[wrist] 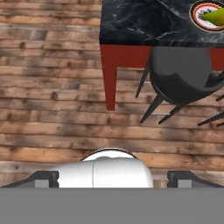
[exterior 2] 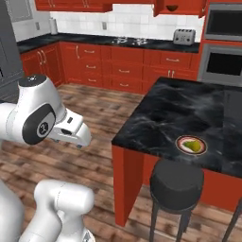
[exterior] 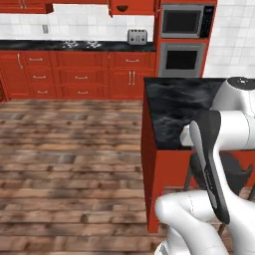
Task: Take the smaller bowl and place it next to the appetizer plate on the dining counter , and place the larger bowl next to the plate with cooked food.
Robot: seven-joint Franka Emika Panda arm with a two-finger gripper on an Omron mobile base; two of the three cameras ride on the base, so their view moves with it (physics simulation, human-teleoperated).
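The dining counter (exterior 2: pixel 179 111) has a black marble top and a red base; its near corner shows in the left base view (exterior: pixel 174 109) and in the hand view (wrist: pixel 144 22). Near its front edge sits the appetizer plate (exterior 2: pixel 191 144), small and dark-rimmed, with a green-yellow piece on it; the hand view catches it at the top right (wrist: pixel 209 15). My gripper (wrist: pixel 113 179) hangs over the wooden floor, well short of the counter, open with nothing between its fingertips (wrist: pixel 41 179). A bowl shows in the upper cabinet at the back; the plate with cooked food is out of view.
A black round stool (exterior 2: pixel 176 182) stands against the counter's front, just below the appetizer plate, and appears in the hand view (wrist: pixel 183 74). Wooden floor (exterior: pixel 69 149) stretches to the left. The wall counter at the back carries a toaster (exterior 2: pixel 184 36).
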